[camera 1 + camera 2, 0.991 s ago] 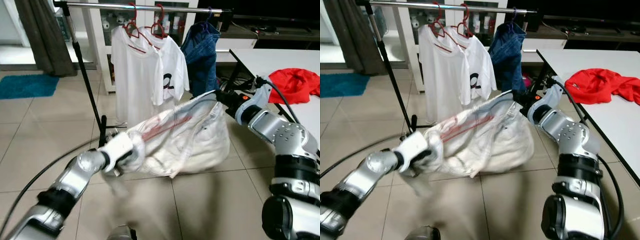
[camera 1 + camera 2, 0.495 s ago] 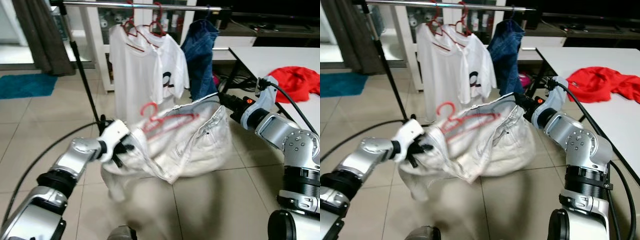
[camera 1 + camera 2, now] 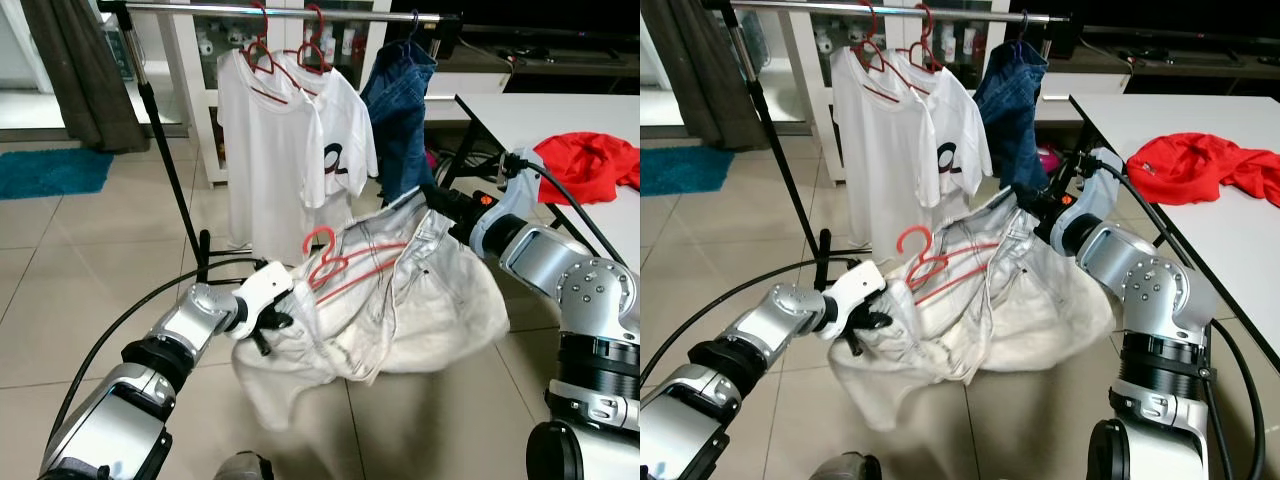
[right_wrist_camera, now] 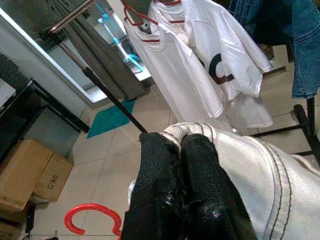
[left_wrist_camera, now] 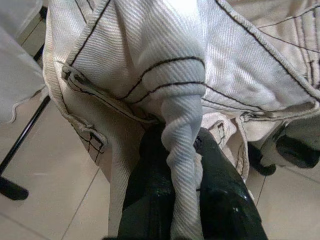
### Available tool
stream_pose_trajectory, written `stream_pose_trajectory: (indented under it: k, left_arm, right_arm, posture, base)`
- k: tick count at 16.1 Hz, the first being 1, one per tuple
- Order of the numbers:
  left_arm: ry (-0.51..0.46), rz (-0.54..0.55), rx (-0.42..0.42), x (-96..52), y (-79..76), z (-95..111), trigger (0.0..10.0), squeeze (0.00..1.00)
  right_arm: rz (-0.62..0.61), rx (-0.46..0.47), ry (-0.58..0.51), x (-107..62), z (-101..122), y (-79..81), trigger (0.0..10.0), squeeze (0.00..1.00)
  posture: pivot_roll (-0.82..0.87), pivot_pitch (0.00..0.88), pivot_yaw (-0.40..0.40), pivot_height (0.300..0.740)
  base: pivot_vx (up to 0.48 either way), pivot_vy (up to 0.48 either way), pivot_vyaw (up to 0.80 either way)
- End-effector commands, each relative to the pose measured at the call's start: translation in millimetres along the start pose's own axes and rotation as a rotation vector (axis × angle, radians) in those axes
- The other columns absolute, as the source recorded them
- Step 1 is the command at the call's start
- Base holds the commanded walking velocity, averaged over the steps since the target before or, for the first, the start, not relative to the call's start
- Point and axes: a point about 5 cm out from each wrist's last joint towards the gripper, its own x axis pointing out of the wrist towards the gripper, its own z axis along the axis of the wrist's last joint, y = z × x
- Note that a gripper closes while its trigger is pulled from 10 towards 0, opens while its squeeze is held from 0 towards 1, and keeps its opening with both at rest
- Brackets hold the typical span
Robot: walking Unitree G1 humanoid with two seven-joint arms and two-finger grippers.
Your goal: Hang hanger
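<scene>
A red hanger sits inside a pair of white jeans, its hook sticking up out of the waistband. My left gripper is shut on a twisted fold of the white jeans at the left end. My right gripper is shut on the jeans' waistband at the right end. Between both arms the jeans sag above the tiled floor, in front of the clothes rail.
On the rail hang two white T-shirts on red hangers and blue jeans. The rack's black pole stands at left. A white table with a red cloth is at right. A cable crosses the floor.
The jeans have swung right and sagged lower. The hanger hook has risen out of the waistband. My left gripper has moved to the right; the right one has shifted a little higher.
</scene>
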Motion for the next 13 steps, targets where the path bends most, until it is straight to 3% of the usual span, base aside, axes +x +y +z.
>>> stream_pose_trajectory:
  k: [1,3,7,9,10,12,13]
  left_arm:
    - [0.041,-0.011,0.038,0.5,-0.6,-2,0.0,0.00]
    - [0.023,-0.051,0.037,2.4,-4.6,-2,0.0,0.00]
    - [0.142,-0.114,0.093,0.9,-8.3,-20,0.0,0.00]
    - [0.149,-0.114,0.102,0.0,-8.2,-22,0.0,0.00]
    - [0.084,-0.076,0.057,-0.4,-4.5,-16,0.0,0.00]
    - [-0.124,0.002,-0.158,-2.5,6.1,4,0.0,0.00]
    - [-0.178,0.020,-0.226,-4.4,10.1,8,0.0,0.00]
  right_arm:
    - [0.047,-0.030,-0.071,-4.0,20,11.8,0.0,0.00]
    - [0.042,-0.031,-0.079,-4.0,23,11.6,0.0,0.00]
    - [0.052,-0.035,-0.097,-3.1,30,15.9,0.0,0.00]
    - [0.049,-0.038,-0.105,-3.0,32,15.3,0.0,0.00]
    - [0.049,-0.038,-0.105,-3.3,32,15.2,0.0,0.00]
    - [0.048,-0.040,-0.090,-4.1,27,15.4,0.0,0.00]
    - [0.048,-0.038,-0.087,-4.5,25,15.5,0.0,0.00]
  posture:
    - [-0.07,0.000,-0.026,0.740]
    - [-0.07,0.000,-0.027,0.740]
    - [-0.07,0.000,-0.027,0.740]
    - [-0.07,0.000,-0.025,0.740]
    - [-0.07,0.000,-0.025,0.740]
    - [-0.07,0.000,-0.025,0.740]
    - [-0.07,0.000,-0.023,0.740]
  base:
    - [0.000,0.000,0.00]
    - [0.000,0.000,0.00]
    - [0.000,0.000,0.00]
    - [0.000,0.000,0.00]
    - [0.000,0.000,0.00]
    - [0.000,0.000,0.00]
    - [0.000,0.000,0.00]
